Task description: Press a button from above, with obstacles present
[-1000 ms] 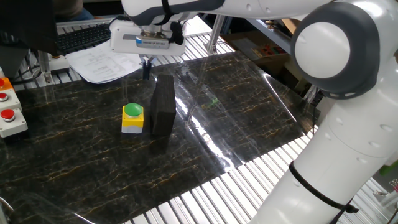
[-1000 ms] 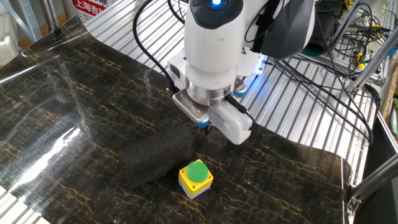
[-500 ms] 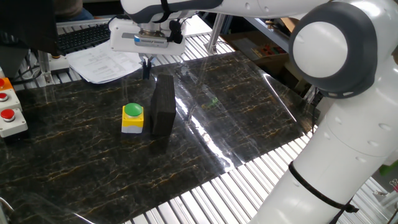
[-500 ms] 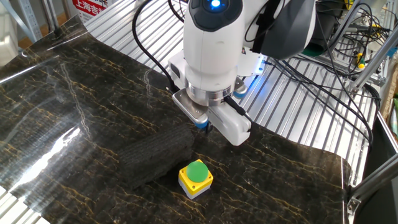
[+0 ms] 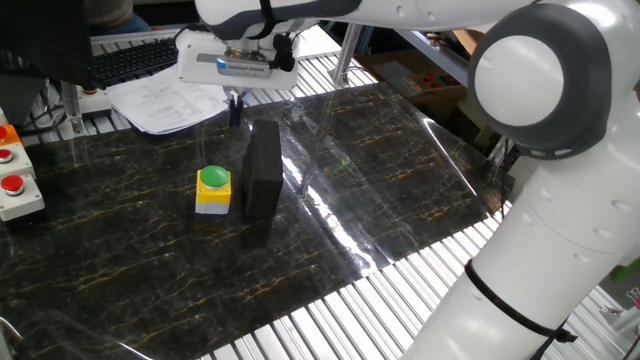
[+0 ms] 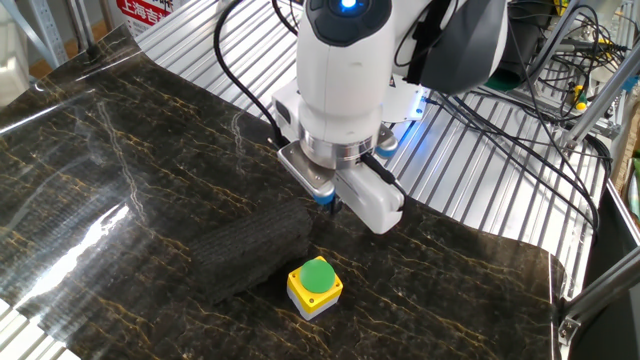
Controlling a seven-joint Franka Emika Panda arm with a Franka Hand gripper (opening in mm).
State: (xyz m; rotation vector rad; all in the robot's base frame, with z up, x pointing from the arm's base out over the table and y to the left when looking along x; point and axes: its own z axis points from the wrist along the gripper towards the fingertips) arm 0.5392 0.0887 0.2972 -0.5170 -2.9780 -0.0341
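The button point(image 5: 213, 187) is a small yellow box with a green dome cap, standing on the dark marble mat. It also shows in the other fixed view point(image 6: 315, 284). The black slab obstacle point(image 5: 263, 168) stands upright just to the right of it, close beside it point(image 6: 250, 250). My gripper point(image 5: 235, 110) hangs above the mat behind the block's far end, higher than the button and off to its far side. In the other fixed view the gripper point(image 6: 331, 205) is above and behind the button. Its fingers show as one narrow dark bar with no gap, holding nothing.
A white housing with red round buttons point(image 5: 12, 180) sits at the mat's left edge. Papers point(image 5: 160, 100) and a keyboard point(image 5: 130, 60) lie behind the mat. The metal slatted table point(image 5: 330, 310) borders the mat. Cables point(image 6: 520, 130) hang behind the arm.
The gripper has shifted only very slightly; the button and the black block have not moved.
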